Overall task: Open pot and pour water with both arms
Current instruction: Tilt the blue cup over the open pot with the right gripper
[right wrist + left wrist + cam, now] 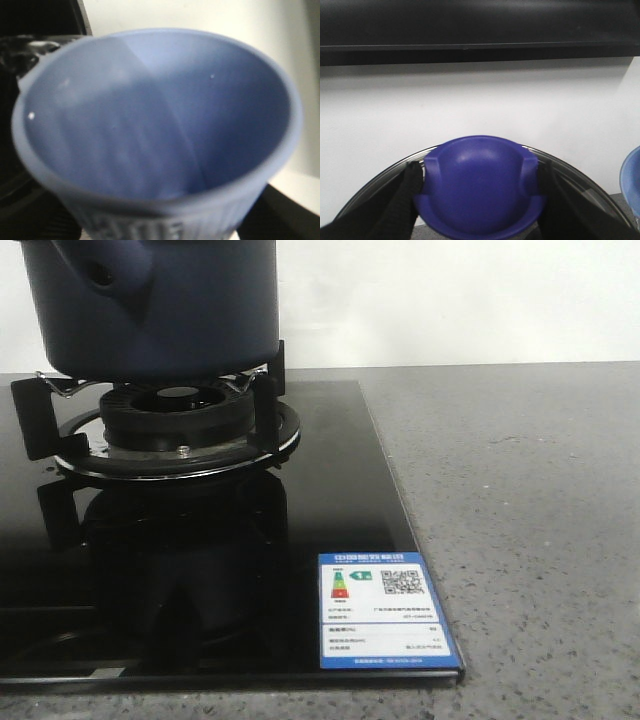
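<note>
The dark navy pot [170,310] stands on the burner grate at the far left of the front view, its stubby tube [105,270] pointing forward-left; its top is cut off by the frame. Neither gripper shows in that view. In the left wrist view my left gripper [479,175] is shut on the blue knob [480,200] of a glass lid [375,185], black fingers [405,195] on both sides. In the right wrist view my right gripper [157,225] is shut on a light blue ribbed cup [150,125], whose open mouth fills the view. Whether it holds water is unclear.
The burner [175,420] sits on a black glass hob [330,500] with an energy label [385,610] at its front right corner. Grey speckled counter [530,540] lies to the right, a white wall behind. The cup's rim also shows in the left wrist view [631,185].
</note>
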Action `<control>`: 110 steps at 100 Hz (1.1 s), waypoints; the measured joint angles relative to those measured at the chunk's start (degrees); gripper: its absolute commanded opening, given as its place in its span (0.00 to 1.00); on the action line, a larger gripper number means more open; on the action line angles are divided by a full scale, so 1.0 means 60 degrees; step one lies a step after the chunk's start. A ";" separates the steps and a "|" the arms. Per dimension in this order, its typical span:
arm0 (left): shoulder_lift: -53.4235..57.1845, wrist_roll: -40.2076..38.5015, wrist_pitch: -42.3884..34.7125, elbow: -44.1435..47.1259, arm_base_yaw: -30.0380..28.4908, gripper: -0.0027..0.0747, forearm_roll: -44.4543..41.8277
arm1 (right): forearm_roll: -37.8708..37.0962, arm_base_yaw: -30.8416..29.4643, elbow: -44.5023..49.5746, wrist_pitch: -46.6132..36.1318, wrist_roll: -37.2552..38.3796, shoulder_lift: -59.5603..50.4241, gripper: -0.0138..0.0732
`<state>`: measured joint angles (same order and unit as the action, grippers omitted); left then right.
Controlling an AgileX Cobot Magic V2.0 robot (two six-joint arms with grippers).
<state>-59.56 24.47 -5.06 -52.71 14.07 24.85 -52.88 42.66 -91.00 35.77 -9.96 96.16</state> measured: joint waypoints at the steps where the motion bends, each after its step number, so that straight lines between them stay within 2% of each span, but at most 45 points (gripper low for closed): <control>1: 0.0000 0.0000 0.0000 0.0000 0.0000 0.49 0.0000 | -0.0022 0.0000 0.0000 0.0000 0.0000 0.0000 0.54; 84: 0.0000 0.0000 0.0149 0.0000 0.0000 0.49 0.0000 | -0.2293 0.0000 -0.0043 -0.0196 0.0000 0.0000 0.54; 110: 0.0000 0.0000 0.0155 0.0000 0.0000 0.49 0.0000 | -0.2574 0.0000 -0.0043 -0.0559 -0.0689 0.0000 0.54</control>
<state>-59.56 24.47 -4.13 -52.71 14.07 24.85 -68.32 42.66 -91.26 32.41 -14.09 96.16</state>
